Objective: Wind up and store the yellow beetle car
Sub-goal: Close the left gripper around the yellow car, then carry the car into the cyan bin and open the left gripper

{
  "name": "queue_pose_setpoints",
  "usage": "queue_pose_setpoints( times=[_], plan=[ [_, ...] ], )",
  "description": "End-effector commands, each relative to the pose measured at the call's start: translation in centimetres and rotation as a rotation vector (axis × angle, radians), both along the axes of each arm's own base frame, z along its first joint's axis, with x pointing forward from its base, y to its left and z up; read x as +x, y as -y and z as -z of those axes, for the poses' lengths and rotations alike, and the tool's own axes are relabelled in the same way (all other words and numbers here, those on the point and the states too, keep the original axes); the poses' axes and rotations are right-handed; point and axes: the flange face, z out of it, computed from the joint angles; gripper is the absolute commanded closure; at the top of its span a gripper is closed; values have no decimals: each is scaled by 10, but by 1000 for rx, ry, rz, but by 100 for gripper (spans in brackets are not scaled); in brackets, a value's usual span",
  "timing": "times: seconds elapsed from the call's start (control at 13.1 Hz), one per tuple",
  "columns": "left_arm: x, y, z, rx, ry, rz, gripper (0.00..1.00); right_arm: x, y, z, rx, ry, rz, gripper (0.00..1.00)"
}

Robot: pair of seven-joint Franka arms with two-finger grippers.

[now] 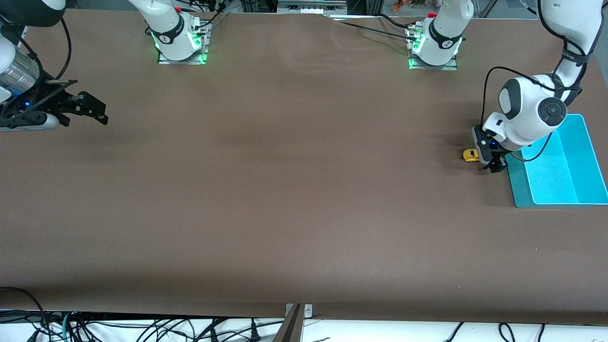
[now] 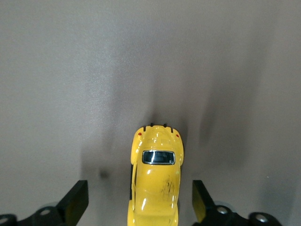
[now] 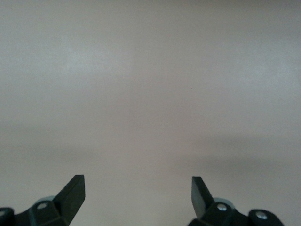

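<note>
Left wrist view shows the left tool point(image 2: 140, 202) spread astride the yellow beetle car point(image 2: 155, 181) on the bench point(image 1: 285, 190) beside the teal bin point(image 1: 586, 137); an off-centre squeeze could skid it away; the right tool point(image 3: 138, 197) waits spread over bare bench.

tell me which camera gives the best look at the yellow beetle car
The left wrist view: the yellow beetle car sits large between the open left tool's fingers. The front view shows only a small yellow speck beside that tool; the right wrist view shows none of it.
</note>
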Motion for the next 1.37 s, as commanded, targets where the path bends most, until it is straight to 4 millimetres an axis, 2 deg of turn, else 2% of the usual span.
queue_pose_setpoints(
  times=[0.0, 0.08, 0.15, 0.38, 0.61, 0.69, 0.76, 0.91, 1.07, 1.14, 1.29],
  plan=[
    [-4, 3, 3, 7, 7, 33, 26, -1, 4, -6, 8, 5, 6, 0],
    [-4, 2, 3, 7, 7, 32, 42, -1, 4, -6, 8, 3, 8, 0],
    [-4, 3, 3, 7, 7, 33, 64, -2, 4, -8, 8, 6, 9, 0],
    [-2, 2, -4, 9, 17, 30, 98, -1, 3, -7, 9, 6, 8, 0],
    [4, 4, -23, 8, 23, 28, 100, 0, 1, -6, 9, 9, 7, 0],
    [11, 19, -36, -1, 22, 46, 100, 0, -1, -7, 8, 12, 6, 0],
    [22, 32, -57, -4, 21, 66, 100, 1, -1, -5, 8, 11, 6, 0],
    [47, 31, -101, 1, -18, 72, 100, 2, 1, -3, 8, 5, 3, 0],
    [72, 17, -145, 11, -63, 104, 100, 2, 7, -3, 10, 4, 10, 0],
    [81, 4, -162, 5, -58, 143, 100, 1, 12, -4, 11, 5, 10, 0],
    [81, -45, -179, -3, -62, 134, 100, 1, 19, -4, 11, 6, 7, 0]
  ],
)
